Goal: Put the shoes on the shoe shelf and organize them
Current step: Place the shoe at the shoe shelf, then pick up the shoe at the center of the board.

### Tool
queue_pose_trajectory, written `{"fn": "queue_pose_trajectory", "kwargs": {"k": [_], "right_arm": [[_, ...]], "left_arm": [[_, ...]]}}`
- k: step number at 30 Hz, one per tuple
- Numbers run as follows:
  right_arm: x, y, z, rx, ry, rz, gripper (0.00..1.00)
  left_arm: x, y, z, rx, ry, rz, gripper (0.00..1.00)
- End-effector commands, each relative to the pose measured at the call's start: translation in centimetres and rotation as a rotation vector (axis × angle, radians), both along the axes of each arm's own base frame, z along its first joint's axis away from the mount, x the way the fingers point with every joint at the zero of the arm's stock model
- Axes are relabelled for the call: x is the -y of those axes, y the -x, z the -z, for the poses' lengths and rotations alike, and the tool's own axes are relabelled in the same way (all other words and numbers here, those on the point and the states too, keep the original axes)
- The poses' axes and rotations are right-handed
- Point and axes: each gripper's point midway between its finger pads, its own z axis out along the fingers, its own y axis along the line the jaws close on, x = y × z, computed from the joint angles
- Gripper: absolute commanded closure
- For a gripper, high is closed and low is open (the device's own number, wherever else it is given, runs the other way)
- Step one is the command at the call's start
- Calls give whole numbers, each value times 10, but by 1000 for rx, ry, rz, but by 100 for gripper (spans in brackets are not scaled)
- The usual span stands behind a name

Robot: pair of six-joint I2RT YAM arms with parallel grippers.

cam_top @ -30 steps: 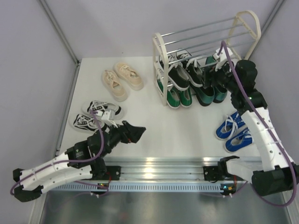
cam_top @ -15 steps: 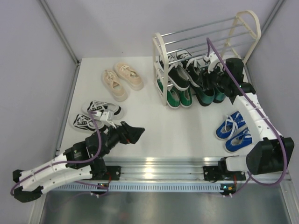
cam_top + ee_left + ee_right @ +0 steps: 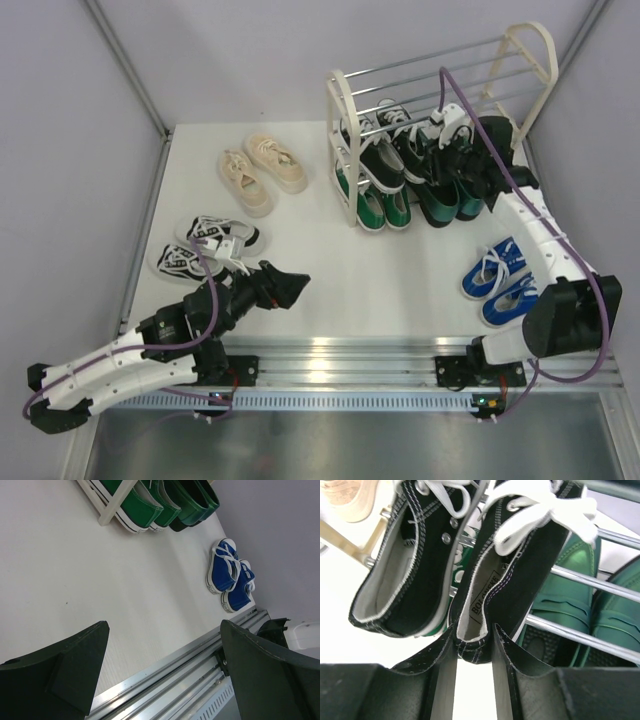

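Observation:
My right gripper [image 3: 452, 150] is shut on the heel of a black white-laced sneaker [image 3: 520, 555], which rests on the shoe shelf's [image 3: 340, 110] silver rods [image 3: 580, 580]. Its mate [image 3: 415, 565] lies beside it on the left. Dark green loafers [image 3: 570, 600] sit on the tier below, and green canvas sneakers [image 3: 375, 205] sit at the bottom left. Blue sneakers [image 3: 500, 280] lie on the table at the right, cream sneakers [image 3: 262, 170] and striped sneakers [image 3: 205, 245] at the left. My left gripper [image 3: 290, 283] is open and empty, high over the table's front.
The aluminium rail [image 3: 340, 360] runs along the near edge. Grey walls close in on the left, back and right. In the left wrist view the blue sneakers [image 3: 230, 577] lie near the rail [image 3: 190, 670], and the shelf foot [image 3: 107, 515] stands at the top.
My right arm has swung its wrist left and in toward the shelf, over the black sneakers. The left arm has not moved.

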Motion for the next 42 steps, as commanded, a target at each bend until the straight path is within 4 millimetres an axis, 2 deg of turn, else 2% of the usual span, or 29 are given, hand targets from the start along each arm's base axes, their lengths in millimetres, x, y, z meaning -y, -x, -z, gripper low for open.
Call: {"fn": "queue_pose_trajectory", "kwargs": {"k": [1,3,6,7,9,10,14,16,20,21,22,23,24,26,27,30,31,32,33,35,36,37,38,39,40,42], "right_arm": [[-24,-9,-28,65,-58,-43,76],[-29,-9,-27,60,-57,-43,76],[-30,-9,-25,58,-50,-35,68],[-29,-9,-24,59,-41,-34,61],[-25,-7,-25,67,-25,-26,55],[-23,-5,-26,74,-13,-25,47],[-7,4,-41,135,36,20,28],[4,14,-52,173,59,41,22],[21,47,-53,191,114,27,12],[24,63,-50,198,114,7,11],[25,72,-47,200,124,-16,10],[19,85,-43,195,109,-69,10],[22,104,-32,179,128,-108,10],[18,124,-20,160,123,-170,10],[19,139,-7,137,123,-185,10],[16,163,15,135,119,-238,10],[16,168,20,138,119,-253,10],[14,175,21,154,108,-268,10],[14,179,31,135,102,-277,10],[13,185,33,135,79,-290,9],[13,187,37,122,70,-294,10],[14,188,39,118,62,-295,10],[14,190,39,112,41,-300,10],[15,195,40,85,17,-310,10],[16,195,39,89,17,-303,10],[16,196,39,94,14,-310,10]], "left_arm": [[-1,-2,-2,18,3,-10,2],[-1,-2,-1,17,1,-10,2],[-2,-3,-1,18,2,-13,2],[-2,-3,-1,17,0,-13,2],[-3,-4,-1,16,-1,-25,2],[-4,-5,0,16,-2,-33,2],[-13,-12,2,-18,-6,-111,2],[-21,-17,11,-38,-54,-164,2],[-38,-27,18,-93,-85,-300,2],[-41,-29,17,-107,-90,-331,2],[-53,-32,23,-112,-129,-394,2],[-59,-34,24,-137,-104,-445,2],[-65,-37,23,-145,-102,-498,2],[-86,-40,26,-151,-99,-614,2],[-91,-42,25,-147,-97,-642,2],[-100,-47,11,-131,-55,-705,3],[-101,-48,2,-127,-36,-713,4],[-101,-50,0,-120,-57,-708,4],[-100,-55,-1,-127,-73,-724,4],[-102,-64,-6,-128,-122,-736,4],[-93,-68,2,-163,-160,-712,3],[-92,-71,6,-180,-183,-714,3],[-101,-77,8,-199,-203,-749,3],[-112,-82,24,-267,-230,-781,3],[-120,-83,26,-272,-228,-807,3],[-120,-85,32,-294,-191,-789,3]]}}
